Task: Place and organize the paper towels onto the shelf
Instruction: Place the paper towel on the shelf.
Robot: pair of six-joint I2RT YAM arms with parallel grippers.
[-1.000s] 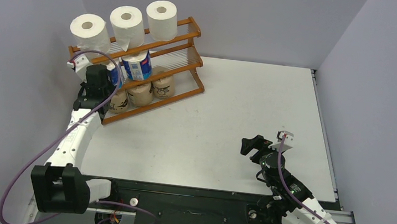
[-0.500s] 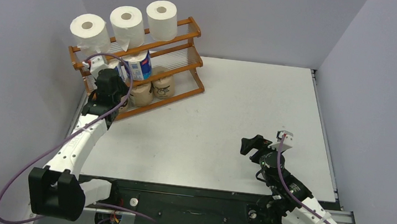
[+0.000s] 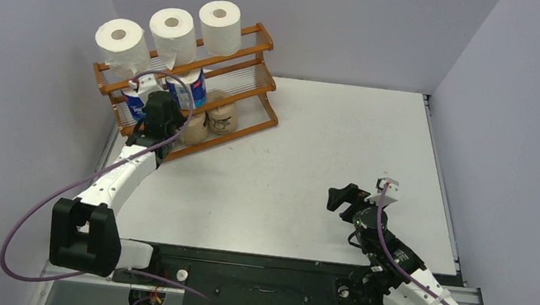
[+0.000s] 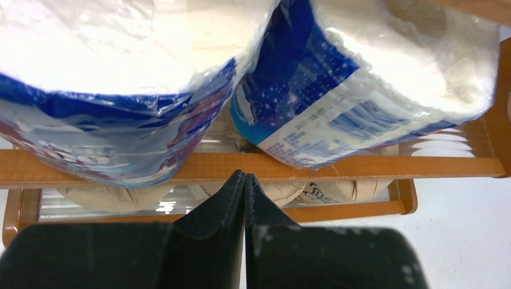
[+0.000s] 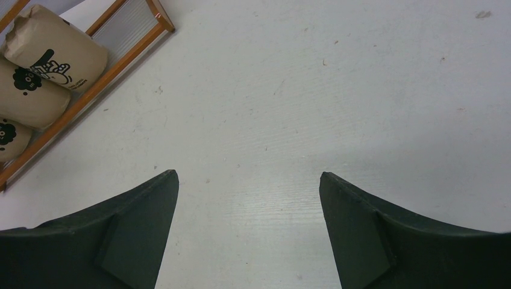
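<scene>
Three white rolls (image 3: 174, 30) sit along the top of the shelf (image 3: 251, 47). Two blue-and-white rolls (image 4: 337, 90) rest on its middle tier, with brown rolls (image 3: 221, 117) on the bottom. The left gripper (image 4: 244, 180), fingers pressed together and empty, is just in front of the middle rail. The right gripper (image 5: 248, 198) hangs wide open over the table (image 3: 344, 138), well apart.

shelf (image 4: 361, 167) glossy varnished wood, blue-and-white rolls (image 4: 108, 114) in crinkly shiny plastic film, brown rolls (image 5: 57, 48) in matt paper, white rolls (image 3: 180, 43) soft matt, bench (image 5: 337, 90) smooth matt white.
</scene>
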